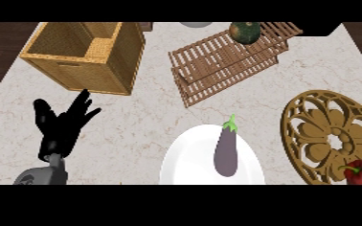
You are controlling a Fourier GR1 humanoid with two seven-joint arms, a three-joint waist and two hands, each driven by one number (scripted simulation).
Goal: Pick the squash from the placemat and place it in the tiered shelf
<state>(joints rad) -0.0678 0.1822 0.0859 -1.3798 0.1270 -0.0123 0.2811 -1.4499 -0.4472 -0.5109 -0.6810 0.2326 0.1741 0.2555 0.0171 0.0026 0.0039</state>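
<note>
The squash (245, 32), dark green and roundish, sits on the far end of the tiered shelf (219, 63), at the top of the head view, not on the placemat (314, 139). That gold, openwork placemat lies at the right edge and carries only a red pepper (354, 171) at its lower corner. The left hand (61, 130) rests at the lower left of the worktop (141, 119), fingers spread and pointing up, holding nothing. From it the squash lies far up and to the right, well apart, with the shelf's slats between them. The right hand does not show, though that side is the nearer one to the shelf. The squash looks about as tall as wide, with no marked long axis. Judging by this, the placing appears done and no grasp is left to make.
</note>
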